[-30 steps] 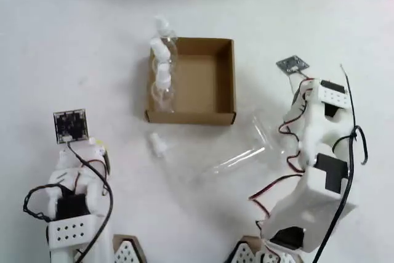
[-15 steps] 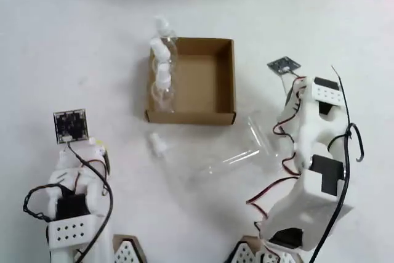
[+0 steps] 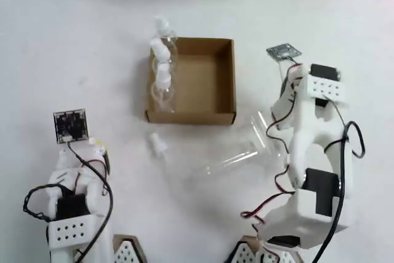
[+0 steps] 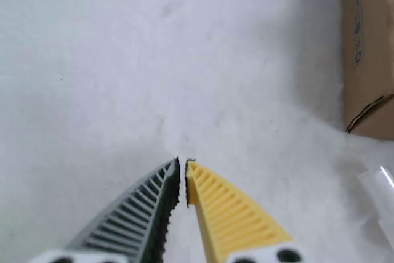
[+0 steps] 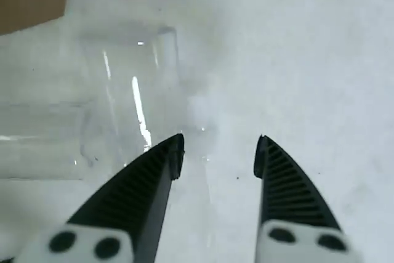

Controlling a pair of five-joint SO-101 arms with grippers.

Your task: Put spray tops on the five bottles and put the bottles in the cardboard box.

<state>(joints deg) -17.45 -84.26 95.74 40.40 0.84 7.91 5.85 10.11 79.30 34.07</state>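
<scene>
step: grasp loose bottle (image 5: 132,84) | right claw (image 5: 218,146) spread at its end | left claw (image 4: 183,165) pressed together, idle | next: straddle bottle, close, then fit spray top (image 3: 158,144)

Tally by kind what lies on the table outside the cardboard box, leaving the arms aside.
Clear bottles: 2
Loose spray top: 1
Total: 3
</scene>
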